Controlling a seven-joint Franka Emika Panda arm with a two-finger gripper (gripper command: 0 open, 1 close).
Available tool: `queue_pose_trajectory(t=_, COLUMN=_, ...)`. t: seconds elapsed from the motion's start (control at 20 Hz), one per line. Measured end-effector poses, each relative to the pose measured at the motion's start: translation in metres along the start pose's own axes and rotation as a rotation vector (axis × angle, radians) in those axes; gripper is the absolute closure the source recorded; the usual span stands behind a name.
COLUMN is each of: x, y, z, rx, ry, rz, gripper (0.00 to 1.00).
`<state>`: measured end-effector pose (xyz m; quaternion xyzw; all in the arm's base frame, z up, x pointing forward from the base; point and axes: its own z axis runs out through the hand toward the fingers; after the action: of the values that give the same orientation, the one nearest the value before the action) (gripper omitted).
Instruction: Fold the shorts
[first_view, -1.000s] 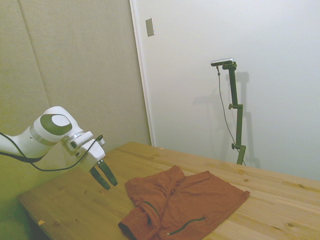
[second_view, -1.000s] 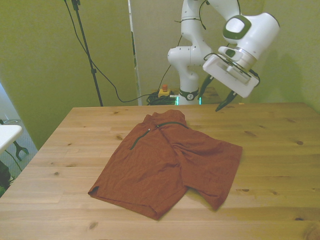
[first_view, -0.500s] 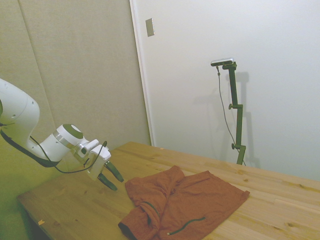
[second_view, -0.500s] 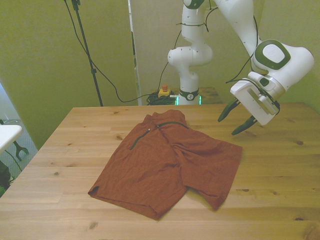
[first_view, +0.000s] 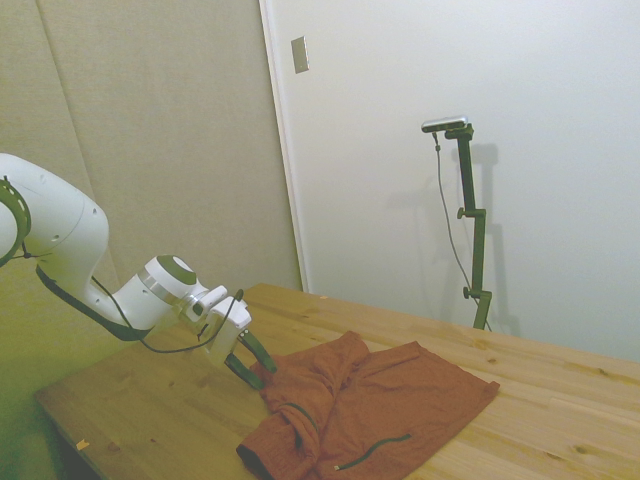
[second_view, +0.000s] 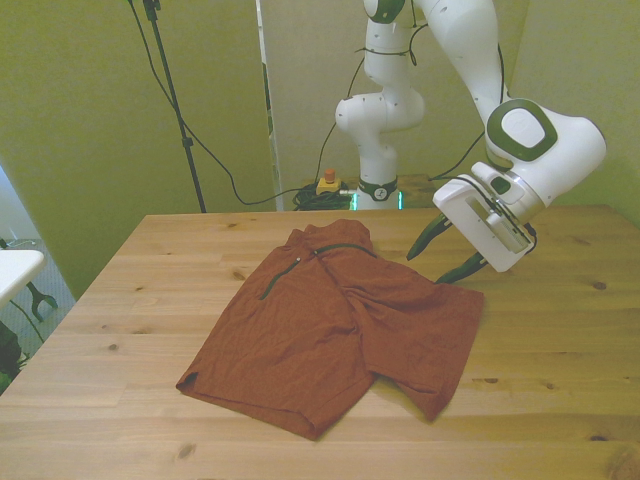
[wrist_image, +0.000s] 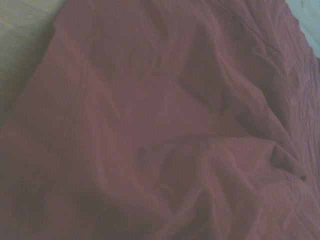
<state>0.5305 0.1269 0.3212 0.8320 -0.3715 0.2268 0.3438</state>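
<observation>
The rust-orange shorts (second_view: 340, 325) lie spread on the wooden table (second_view: 560, 340), rumpled, with a dark zipper line near the waist. In the side view the shorts (first_view: 375, 405) sit toward the table's near side. My gripper (second_view: 428, 267) hangs open just above the shorts' edge at the front view's right, its dark fingers (second_view: 424, 238) spread apart with nothing between them. The side view shows the gripper (first_view: 260, 368) tilted down at the cloth's left edge. Wrinkled reddish fabric of the shorts (wrist_image: 165, 130) fills the wrist view.
A bare strip of table (wrist_image: 20, 30) shows at one corner of the wrist view. Cables and a small yellow-and-red object (second_view: 326, 183) lie behind the table's far edge by the robot base.
The arm has swung down and toward the shorts over the last second. The gripper now hovers at the cloth's edge. Its fingers have stayed spread. The shorts have not moved.
</observation>
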Motion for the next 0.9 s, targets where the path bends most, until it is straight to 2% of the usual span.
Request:
queue_pose_trajectory(t=0.25, x=0.002, y=-0.001, z=0.003, rx=0.002, ry=-0.001, rz=0.003, gripper=0.00)
queue_pose_trajectory(t=0.3, x=0.003, y=-0.001, z=0.004, rx=0.001, ry=-0.001, rz=0.004, gripper=1.00)
queue_pose_trajectory(t=0.9, x=0.023, y=-0.016, z=0.021, rx=0.049, ry=0.005, rz=0.027, gripper=1.00)
